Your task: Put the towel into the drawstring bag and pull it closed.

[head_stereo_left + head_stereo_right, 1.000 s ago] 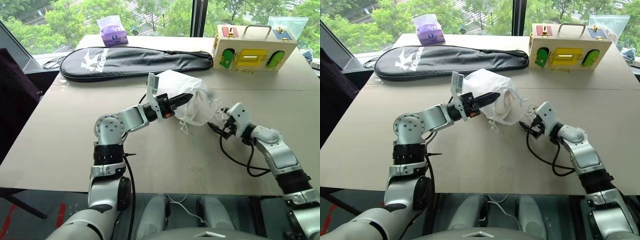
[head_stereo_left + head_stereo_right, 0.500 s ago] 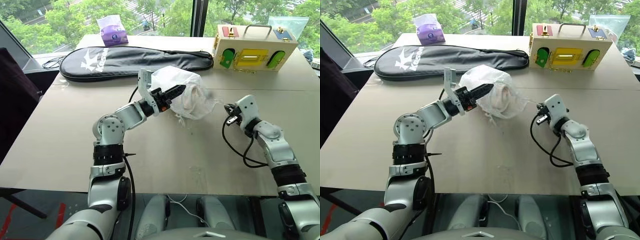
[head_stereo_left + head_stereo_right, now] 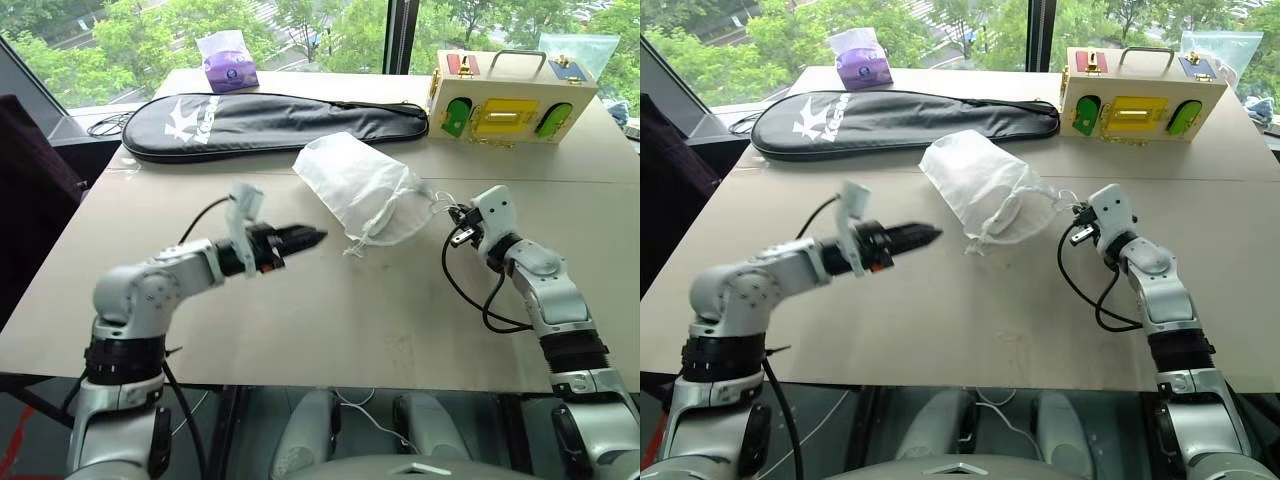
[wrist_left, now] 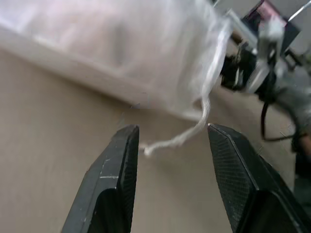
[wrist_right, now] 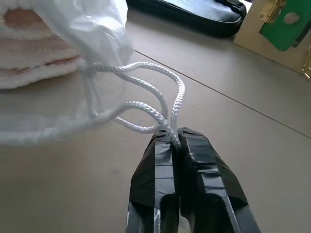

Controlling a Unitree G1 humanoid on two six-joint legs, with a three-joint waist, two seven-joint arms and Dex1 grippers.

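Left gripper [image 3: 312, 237] at left-centre of the head view, hovering over bare tabletop, fingers [image 4: 114, 174] parted with nothing between them, pointing toward the bag and just short of it. Upper left of frame: purple tissue pack [image 3: 228, 60] at the far table edge, long black racket cover [image 3: 270, 122] lying across the table just in front of it. Centre of frame: drawstring bag [image 3: 362, 190], thin see-through white sack, lying flat on the beige table [image 3: 330, 320], gathered mouth facing right, a loose cord end trailing off its lower edge toward the frame bottom. Towel [image 5: 29, 53] is inside the bag, seen through the fabric in the right wrist view as pale folded terry layers. White cord loops [image 5: 160, 104] run from the bag mouth to the right gripper [image 3: 457, 225], right of centre; its black fingers are clamped tight on the cord, pinching both strands at the tips. Cord looks slack-curved, not fully taut. Bag mouth is bunched but whether fully cinched cannot tell. Upper right: wooden latch box [image 3: 512, 95] with green and yellow panels and a metal handle, well apart from the bag.
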